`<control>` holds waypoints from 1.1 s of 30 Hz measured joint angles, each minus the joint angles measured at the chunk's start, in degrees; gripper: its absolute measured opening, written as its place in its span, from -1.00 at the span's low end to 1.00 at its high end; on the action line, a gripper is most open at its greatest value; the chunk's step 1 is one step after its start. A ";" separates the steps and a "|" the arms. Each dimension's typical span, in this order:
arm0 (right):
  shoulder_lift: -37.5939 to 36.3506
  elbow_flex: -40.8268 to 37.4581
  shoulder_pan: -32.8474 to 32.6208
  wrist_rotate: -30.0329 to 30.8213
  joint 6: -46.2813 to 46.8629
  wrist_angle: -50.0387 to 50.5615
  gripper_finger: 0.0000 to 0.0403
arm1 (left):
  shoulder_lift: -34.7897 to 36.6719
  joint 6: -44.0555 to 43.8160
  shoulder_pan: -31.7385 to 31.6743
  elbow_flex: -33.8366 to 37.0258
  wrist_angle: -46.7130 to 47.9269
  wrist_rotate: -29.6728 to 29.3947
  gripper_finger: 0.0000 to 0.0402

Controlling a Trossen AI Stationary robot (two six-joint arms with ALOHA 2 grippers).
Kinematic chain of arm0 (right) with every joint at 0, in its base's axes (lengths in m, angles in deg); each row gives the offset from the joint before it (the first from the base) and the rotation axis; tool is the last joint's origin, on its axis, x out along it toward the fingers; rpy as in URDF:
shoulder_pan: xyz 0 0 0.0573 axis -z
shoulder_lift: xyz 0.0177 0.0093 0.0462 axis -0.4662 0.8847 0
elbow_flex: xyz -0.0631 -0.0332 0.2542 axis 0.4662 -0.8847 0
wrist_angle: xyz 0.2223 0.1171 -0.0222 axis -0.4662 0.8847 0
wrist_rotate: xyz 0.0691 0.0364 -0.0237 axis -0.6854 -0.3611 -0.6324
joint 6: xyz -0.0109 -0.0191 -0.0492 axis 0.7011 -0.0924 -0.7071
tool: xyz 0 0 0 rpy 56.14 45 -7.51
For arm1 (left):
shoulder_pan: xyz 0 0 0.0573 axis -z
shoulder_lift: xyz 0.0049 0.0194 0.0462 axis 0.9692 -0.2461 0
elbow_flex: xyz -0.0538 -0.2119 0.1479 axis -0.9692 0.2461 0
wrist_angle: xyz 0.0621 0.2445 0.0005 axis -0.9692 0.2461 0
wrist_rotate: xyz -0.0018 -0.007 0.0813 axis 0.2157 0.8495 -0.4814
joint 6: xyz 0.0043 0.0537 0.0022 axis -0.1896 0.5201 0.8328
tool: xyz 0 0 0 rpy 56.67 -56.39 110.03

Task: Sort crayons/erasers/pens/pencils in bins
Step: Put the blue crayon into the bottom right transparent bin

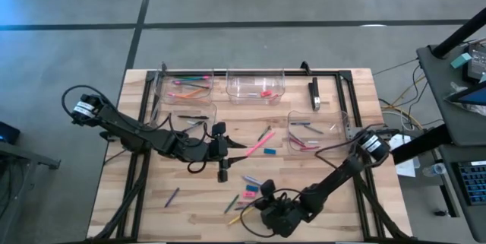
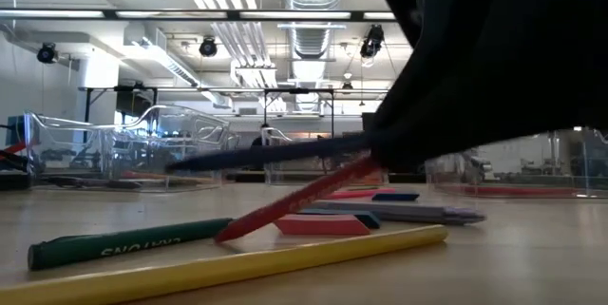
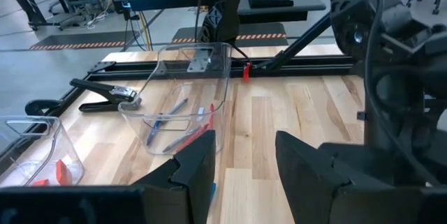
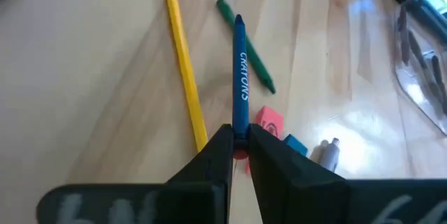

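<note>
Two arms are out. The right gripper [image 4: 239,135], low centre in the high view, has pinched a blue crayon [image 4: 239,84] by one end, lifting it clear of the yellow pencil [image 4: 183,63] and green crayon [image 4: 246,46] for binning. The left gripper [image 3: 246,160] waits mid-table, fingers apart, empty. Whether a red crayon [image 2: 299,200] is caught too is hard to tell.

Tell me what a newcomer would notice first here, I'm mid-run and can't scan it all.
First, the right gripper at the table's near edge, shut on a blue crayon that juts out past its fingers. Under it lie a long yellow pencil and a green crayon on the bare wood. Next, the left gripper mid-table with its fingers apart and empty, facing a clear bin with a few sticks in it.
</note>
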 joint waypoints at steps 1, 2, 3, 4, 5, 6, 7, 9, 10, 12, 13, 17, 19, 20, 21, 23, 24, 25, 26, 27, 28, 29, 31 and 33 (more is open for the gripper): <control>-0.48 -0.14 -0.02 0.15 0.35 0.10 -0.84 | 0.00 0.00 0.00 0.00 0.00 0.00 -0.33; -1.05 -0.22 -0.04 0.58 0.78 0.62 -0.84 | 0.00 0.00 0.00 0.00 0.00 0.00 -0.33; -1.60 -0.31 -0.13 1.47 1.35 1.47 -0.84 | 0.00 0.00 0.00 0.00 0.00 0.00 -0.33; -2.37 -0.48 -0.13 2.41 1.86 2.77 -0.84 | 0.00 0.00 0.00 0.00 0.00 0.00 -0.33; -3.16 -0.62 -0.17 3.55 2.59 4.21 -0.84 | 0.00 0.00 0.00 0.00 0.00 0.00 -0.33; -3.87 -0.72 -0.17 4.72 3.49 5.48 -0.84 | 0.00 0.00 0.00 0.00 0.00 0.00 -0.33; -4.72 -0.91 -0.18 5.76 4.50 6.64 -0.84 | 0.00 0.00 0.00 0.00 0.00 0.00 -0.33; -6.68 -1.98 -0.39 7.60 6.02 8.50 -0.84 | 0.00 0.00 0.00 0.00 0.02 0.00 -0.33; -7.75 -2.74 -0.40 8.07 6.41 8.43 -0.84 | 0.00 0.00 0.00 0.00 0.00 0.00 -0.33; -10.27 -4.81 -0.64 9.14 7.50 8.19 -0.84 | 0.00 0.00 0.00 0.00 0.02 0.00 -0.33; -11.79 -6.11 -0.81 9.96 8.03 8.35 -0.84 | 0.00 0.00 0.00 0.00 0.00 0.00 -0.33; -19.08 -12.13 -1.62 14.29 11.14 8.31 -0.84 | 0.00 0.00 0.00 0.00 0.00 0.00 -0.33; -23.43 -15.40 -2.22 16.48 12.95 8.28 -0.84 | 0.00 0.01 0.00 0.00 0.00 0.00 -0.33; -25.92 -17.21 -2.59 17.55 13.89 8.20 -0.85 | 0.00 0.00 0.01 0.00 0.00 0.00 -0.33; -28.16 -18.87 -3.00 18.66 14.80 8.22 -0.85 | 0.00 0.00 0.00 0.00 0.00 0.00 -0.33; -32.82 -22.15 -3.86 20.83 16.37 8.14 -0.85 | 0.00 0.02 0.00 0.00 -0.01 0.00 -0.33; -35.06 -23.90 -4.33 21.94 16.98 8.13 -0.85 | 0.00 0.02 0.00 0.00 0.00 0.00 -0.33; -37.16 -25.60 -4.75 23.17 17.73 8.16 -0.85 | 0.00 0.02 0.00 0.00 -0.01 0.00 -0.33; -39.22 -27.19 -5.13 24.19 18.40 8.30 -0.85 | 0.00 0.02 0.00 0.00 0.00 0.00 -0.33; -41.31 -28.76 -5.47 25.01 18.93 8.28 -0.85 | 0.00 0.02 0.00 0.00 -0.01 0.00 -0.33; -43.29 -30.29 -5.72 25.64 19.55 8.22 -0.85 | 0.00 0.02 -0.02 0.00 0.00 0.00 -0.33; -45.23 -31.76 -6.00 26.56 19.93 8.29 -0.85 | 0.00 0.02 -0.02 0.00 0.00 0.00 -0.33; -48.97 -34.49 -6.36 28.29 20.74 8.28 -0.85 | 0.00 0.02 -0.02 0.00 0.00 0.00 -0.33; -52.37 -36.78 -6.40 29.53 21.28 8.30 -0.85 | 0.00 0.02 -0.02 0.00 -0.02 0.00 -0.33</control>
